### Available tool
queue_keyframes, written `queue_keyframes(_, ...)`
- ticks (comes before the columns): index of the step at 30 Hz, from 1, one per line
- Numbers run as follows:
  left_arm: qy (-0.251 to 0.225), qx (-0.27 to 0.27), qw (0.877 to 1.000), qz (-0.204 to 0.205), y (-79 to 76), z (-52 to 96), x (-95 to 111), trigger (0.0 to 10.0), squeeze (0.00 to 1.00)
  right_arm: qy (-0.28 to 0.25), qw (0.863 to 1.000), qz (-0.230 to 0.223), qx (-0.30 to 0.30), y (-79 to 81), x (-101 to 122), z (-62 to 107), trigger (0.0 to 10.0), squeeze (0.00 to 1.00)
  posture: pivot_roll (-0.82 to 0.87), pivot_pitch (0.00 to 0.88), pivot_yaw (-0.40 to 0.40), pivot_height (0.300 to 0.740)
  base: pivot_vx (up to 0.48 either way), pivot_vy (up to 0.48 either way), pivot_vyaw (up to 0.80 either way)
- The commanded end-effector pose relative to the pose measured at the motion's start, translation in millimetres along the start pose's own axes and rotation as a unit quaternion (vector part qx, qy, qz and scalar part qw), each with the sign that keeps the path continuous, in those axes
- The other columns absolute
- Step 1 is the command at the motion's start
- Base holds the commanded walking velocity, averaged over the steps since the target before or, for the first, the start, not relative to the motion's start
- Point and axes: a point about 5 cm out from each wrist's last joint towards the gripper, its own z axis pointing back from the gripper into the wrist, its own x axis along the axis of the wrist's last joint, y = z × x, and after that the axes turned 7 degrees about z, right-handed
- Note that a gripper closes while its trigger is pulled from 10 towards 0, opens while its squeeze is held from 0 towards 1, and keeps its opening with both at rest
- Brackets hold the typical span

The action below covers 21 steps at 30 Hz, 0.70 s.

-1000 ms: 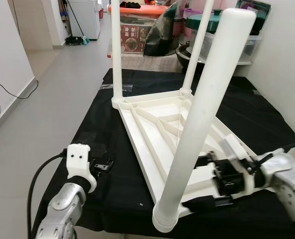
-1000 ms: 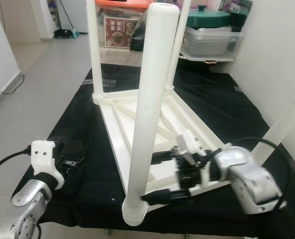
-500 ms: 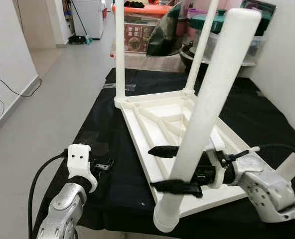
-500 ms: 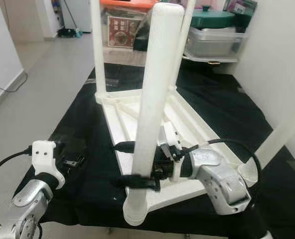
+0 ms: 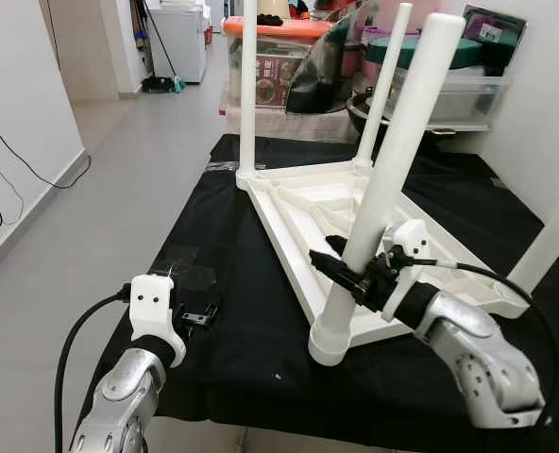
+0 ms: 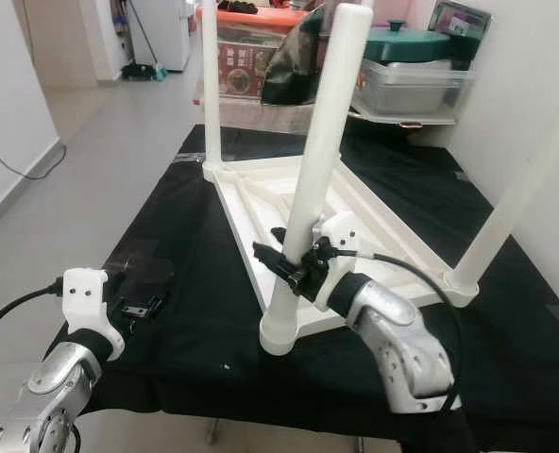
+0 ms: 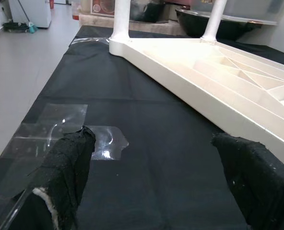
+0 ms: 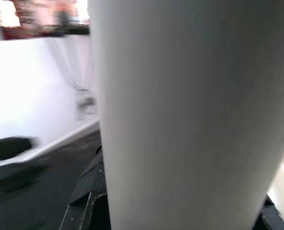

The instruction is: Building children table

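Right gripper has closed its jaws on the leg.

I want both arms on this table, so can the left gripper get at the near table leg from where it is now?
Probably yes. The left gripper hovers open over bare black cloth, with nothing between it and the near leg, though the right gripper already clasps that leg.
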Motion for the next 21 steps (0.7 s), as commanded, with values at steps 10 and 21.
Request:
queue_keyframes(10, 0.014, 0.000, 1.000, -0.003, 1.3, -0.1, -6, 10.0, 0.00, 0.114, 0.871, 0.013, -0.478, -47.0, -28, 60.3, 0.9, 0.00, 0.06, 0.000, -0.061, 0.740, 0.000, 0.000, 0.00)
queue_keyframes(21, 0.015, -0.006, 1.000, -0.001, -0.5, -2.9, -7, 10.0, 0.00, 0.023, 0.961, -0.017, -0.276, -41.1, 6, 8.3, 10.0, 0.00, 0.05, 0.000, -0.057, 0.740, 0.000, 0.000, 0.00)
